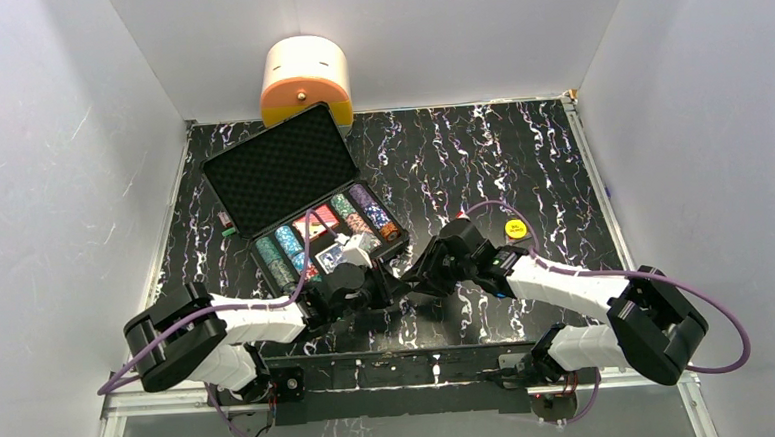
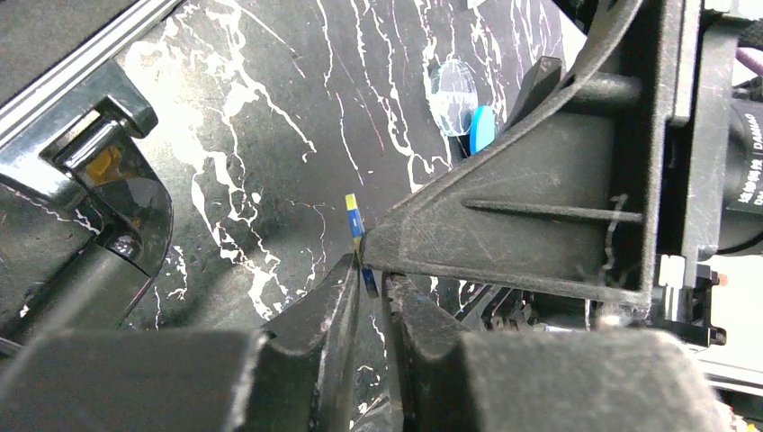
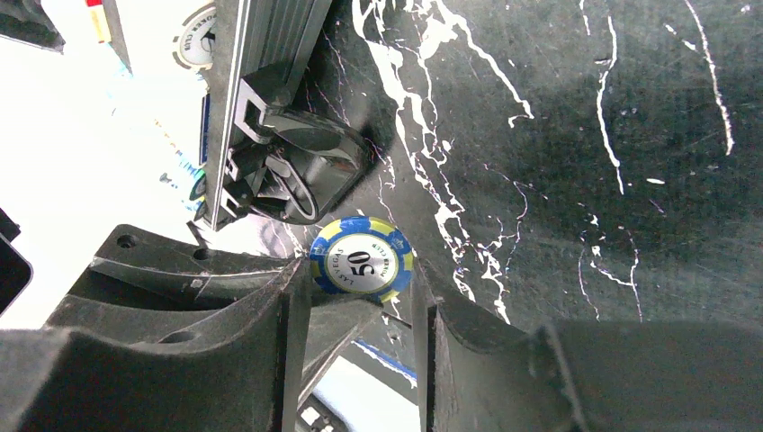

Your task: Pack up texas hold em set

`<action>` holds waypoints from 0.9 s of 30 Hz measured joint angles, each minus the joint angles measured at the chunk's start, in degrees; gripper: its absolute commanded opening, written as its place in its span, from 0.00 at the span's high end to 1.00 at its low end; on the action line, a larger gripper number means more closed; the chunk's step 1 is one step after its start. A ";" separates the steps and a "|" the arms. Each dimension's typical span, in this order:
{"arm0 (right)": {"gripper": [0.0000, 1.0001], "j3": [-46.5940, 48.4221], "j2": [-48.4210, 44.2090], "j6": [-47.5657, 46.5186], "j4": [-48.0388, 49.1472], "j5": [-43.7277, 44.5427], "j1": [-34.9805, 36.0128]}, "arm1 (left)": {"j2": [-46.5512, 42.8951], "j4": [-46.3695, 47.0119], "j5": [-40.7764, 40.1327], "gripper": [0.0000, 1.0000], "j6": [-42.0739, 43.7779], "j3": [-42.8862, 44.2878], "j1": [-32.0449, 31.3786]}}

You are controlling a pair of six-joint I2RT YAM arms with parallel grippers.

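Your two arms reach low and inward from the near edge and meet tip to tip just off the near right corner of the open black hard briefcase (image 1: 283,169), which lies towards the desk's far left corner with its foam-lined lid tipped back. Your left gripper (image 2: 369,279) is pressed nearly together, pinching a blue-and-yellow poker chip marked 50 (image 3: 362,259) by its faces, above the black white-veined desk (image 1: 531,161). Your right gripper (image 3: 362,268) is spread to the chip's width, one finger at each side of its rim; you cannot tell whether it bears on the chip. Rows of multicoloured poker chips (image 1: 348,219) fill the case's tray. The case's corner latch sits close beside both grippers. A small blue disc (image 2: 483,129) and a clear disc (image 2: 453,85) lie just past the fingers, and a round yellow disc (image 1: 513,229) lies near your right wrist. A cream-and-orange rounded container (image 1: 304,78) stands at the far edge behind the lid.
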 measured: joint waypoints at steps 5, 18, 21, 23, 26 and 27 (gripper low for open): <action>0.51 -0.46 0.07 0.61 0.46 -0.04 -0.26 | 1.84 0.02 -0.63 1.00 -1.27 0.50 -0.02; 0.13 8.41 -0.42 -13.68 -6.88 0.90 -3.48 | -2.08 -19.23 -3.26 1.00 7.52 8.79 0.04; 0.15 12.33 -3.23 -21.59 -7.32 1.49 -5.31 | -5.60 -31.15 -3.17 1.00 14.32 14.53 0.15; 0.15 12.76 -5.46 -26.86 -6.43 0.59 -6.34 | -9.25 -36.94 -3.13 1.00 19.21 16.85 0.17; 0.15 12.76 -7.78 -34.62 -4.90 -3.28 -6.99 | -16.76 -42.53 -2.60 1.00 25.35 17.03 0.59; 0.15 12.76 -8.24 -36.92 -4.22 -5.05 -6.99 | -19.15 -43.85 -2.23 1.00 27.28 17.05 0.81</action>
